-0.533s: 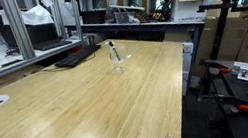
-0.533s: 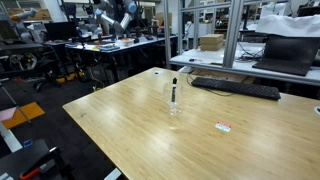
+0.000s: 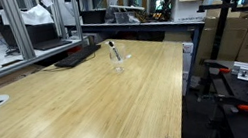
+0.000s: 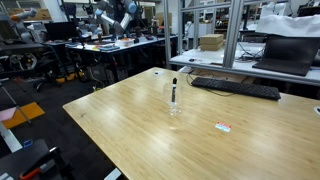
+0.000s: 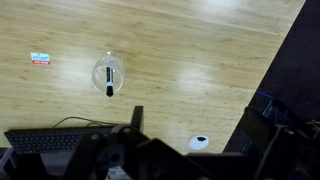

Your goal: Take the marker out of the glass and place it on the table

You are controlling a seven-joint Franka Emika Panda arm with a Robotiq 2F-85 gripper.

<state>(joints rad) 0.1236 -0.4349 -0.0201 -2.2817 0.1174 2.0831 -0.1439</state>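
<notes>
The clear glass stands upright on the wooden table, near its far edge, with the dark marker leaning inside and sticking out above the rim. Both also show in an exterior view, the glass and the marker. In the wrist view I look down on the glass with the marker inside. My gripper hangs high above the table, its fingers wide apart and empty, well off to the side of the glass. The gripper is not seen in either exterior view.
A black keyboard lies at the table's edge near the glass. A small red-and-white tag lies on the wood beside the glass. A white round disc sits near a table edge. Metal-framed benches surround the table.
</notes>
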